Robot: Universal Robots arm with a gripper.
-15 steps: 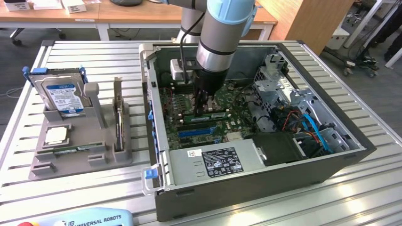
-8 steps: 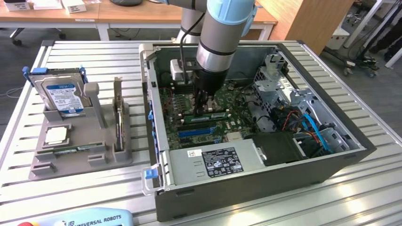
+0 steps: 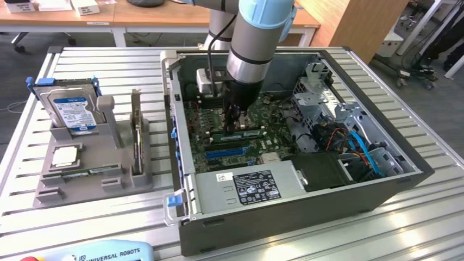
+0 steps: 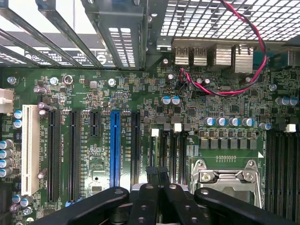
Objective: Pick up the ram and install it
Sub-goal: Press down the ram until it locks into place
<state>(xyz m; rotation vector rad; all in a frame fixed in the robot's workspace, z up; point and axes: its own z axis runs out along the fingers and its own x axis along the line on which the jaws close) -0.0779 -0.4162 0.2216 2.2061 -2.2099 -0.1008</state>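
Observation:
My gripper point(image 3: 233, 126) reaches down into the open computer case point(image 3: 377, 187), just above the green motherboard point(image 3: 217, 117). Its black fingers point(image 4: 151, 174) are pressed together, and nothing shows between them. They hang over the narrow black memory slots point(image 4: 171, 150) beside the processor socket point(image 4: 228, 176). In the exterior view the ram point(image 3: 249, 132), a long thin green stick, stands on edge in those slots right at the fingertips. Whether the tips touch it I cannot tell.
A grey parts stand point(image 3: 43, 193) at the exterior view's left holds a silver hard drive point(image 3: 71, 111), a square processor chip point(image 3: 65, 156), a thin green strip point(image 3: 87, 173) and an upright card point(image 3: 136, 136). Cables point(image 3: 362, 155) and drive cages point(image 3: 319, 95) crowd the case's right side.

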